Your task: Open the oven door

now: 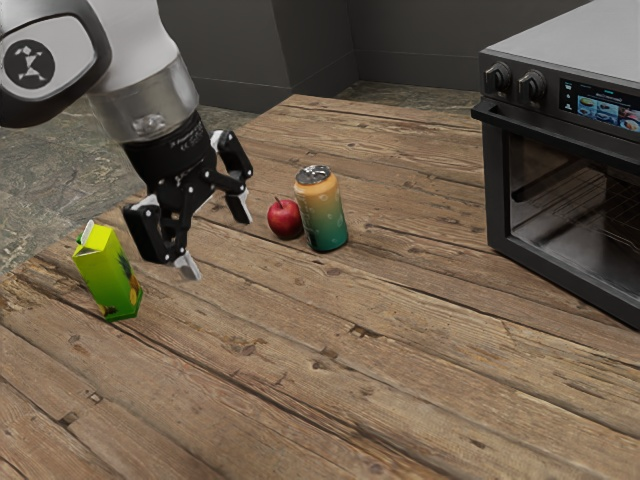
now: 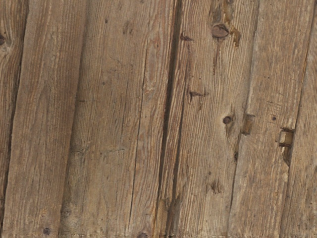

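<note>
My black two-finger end effector (image 1: 214, 237) stands wide.
The black-framed glass oven door (image 1: 570, 195) may swing stiffly; I'd hook its smooth dark bar handle (image 1: 556, 136) mid-length.

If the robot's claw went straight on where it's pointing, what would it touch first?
Probably the wooden tabletop: the claw points down toward a bare stretch of it, with the apple and can seemingly off to one side. The remaining gap is hard to judge.
</note>
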